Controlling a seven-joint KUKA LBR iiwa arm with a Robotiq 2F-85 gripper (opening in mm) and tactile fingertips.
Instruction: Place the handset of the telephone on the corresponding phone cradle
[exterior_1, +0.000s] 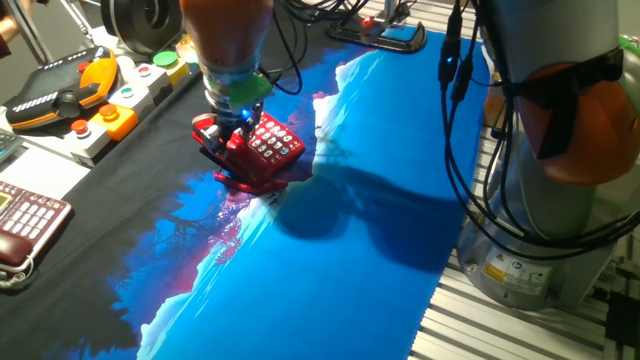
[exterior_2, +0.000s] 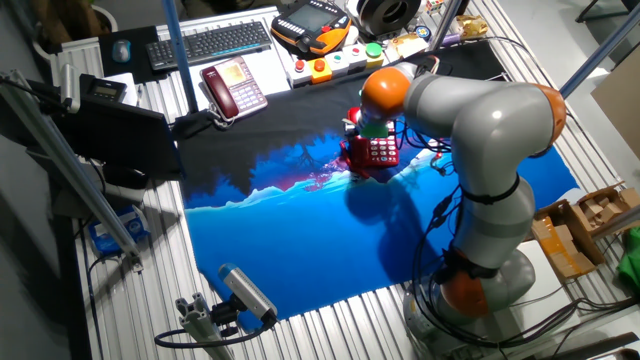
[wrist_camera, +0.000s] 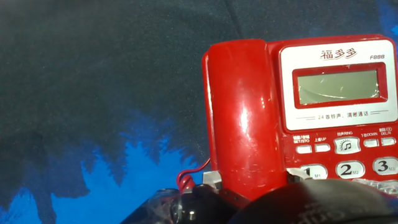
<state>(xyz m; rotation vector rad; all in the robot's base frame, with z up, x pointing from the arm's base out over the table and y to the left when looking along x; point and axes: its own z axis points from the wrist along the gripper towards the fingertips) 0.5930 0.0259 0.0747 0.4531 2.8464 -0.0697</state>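
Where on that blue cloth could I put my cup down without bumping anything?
The wide blue cloth between the red telephone and the robot's base looks bare. It is crowded at the back: control box, maroon phone, and the pincer over the telephone.

Overall light: uneven in both fixed views; clear in hand view.
Shadows: broad dark arm shadow across the blue printed table mat (exterior_1: 340, 250); same shadow beside the bright red plastic desk telephone (exterior_2: 378, 152).
Glare: soft white streaks along the glossy bright red bar-shaped handset (wrist_camera: 239, 118).
Focus: keypad print sharp; dark gripper parts at bottom edge blurred.
Colour: saturated blues and reds.
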